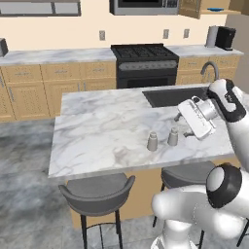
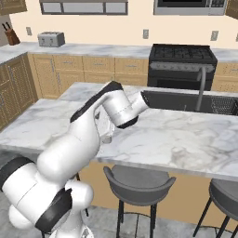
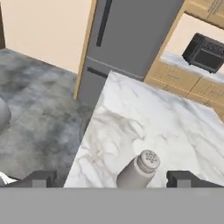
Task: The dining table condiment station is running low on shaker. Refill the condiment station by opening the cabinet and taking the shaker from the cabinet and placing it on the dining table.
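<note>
— On the near strip of the dining table [image 1: 97, 141], what stands there?

— Two small grey pieces, side by side and upright on the marble, close to the edge above the stools [image 1: 97, 194]. The shaker [image 1: 173, 136] is the one nearer the gripper [image 1: 187, 127]; a second shaker [image 1: 152, 141] stands just to its left. Neither touches the other.

— How does the shaker look up close?

— From the hand view the shaker [image 3: 137, 170] is a grey, slightly tapered cylinder with a paler rounded cap, and the cap is dotted with small holes. It leans across that picture because the camera is rolled.

— And the hand?

— Its fingers [image 3: 183, 178] are spread wide, one dark tip on each side of the shaker, with clear gaps. Nothing is pinched; the shaker rests on the table.

— Further back?

— A dark sink [image 1: 170, 96] with a curved faucet [image 1: 210, 68] is set into the marble. Beyond that, the black stove [image 1: 145, 63], and at the top right the cabinet [image 1: 194, 7] with its door swung open.
</note>
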### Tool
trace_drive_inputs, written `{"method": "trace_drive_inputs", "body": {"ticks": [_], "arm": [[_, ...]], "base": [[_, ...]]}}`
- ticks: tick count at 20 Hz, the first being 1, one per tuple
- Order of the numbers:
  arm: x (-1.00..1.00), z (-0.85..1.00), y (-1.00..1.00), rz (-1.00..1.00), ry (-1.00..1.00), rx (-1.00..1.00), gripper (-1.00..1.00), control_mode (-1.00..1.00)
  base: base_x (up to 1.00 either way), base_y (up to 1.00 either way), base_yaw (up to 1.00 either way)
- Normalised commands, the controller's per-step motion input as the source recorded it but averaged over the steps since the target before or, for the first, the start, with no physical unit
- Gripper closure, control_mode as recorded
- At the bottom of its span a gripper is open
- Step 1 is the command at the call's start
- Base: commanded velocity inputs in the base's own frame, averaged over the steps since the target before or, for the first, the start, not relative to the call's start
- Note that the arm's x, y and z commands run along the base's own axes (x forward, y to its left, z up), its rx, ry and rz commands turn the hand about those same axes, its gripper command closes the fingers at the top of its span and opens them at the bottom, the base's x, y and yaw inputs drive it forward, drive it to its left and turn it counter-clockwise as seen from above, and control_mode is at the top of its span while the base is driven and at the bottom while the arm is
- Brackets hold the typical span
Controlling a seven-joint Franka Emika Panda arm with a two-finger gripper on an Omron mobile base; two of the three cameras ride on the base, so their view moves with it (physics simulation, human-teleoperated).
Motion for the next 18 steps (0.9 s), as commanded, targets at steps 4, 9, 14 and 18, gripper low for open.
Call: {"method": "trace_drive_inputs", "body": {"ticks": [4,9,14,18], "arm": [[-0.94,0.2,0.82,-0.02,-0.35,-0.23,-1.0,-1.0],[-0.64,0.52,0.63,-0.07,-0.34,-0.15,-1.0,-1.0],[-0.38,0.64,0.33,-0.14,-0.27,-0.09,-1.0,-1.0],[-0.28,0.69,0.11,-0.15,-0.2,-0.05,-1.0,-1.0]], "base": [[0.0,0.0,0.0],[0.0,0.0,0.0],[0.0,0.0,0.0],[0.0,0.0,0.0]]}}
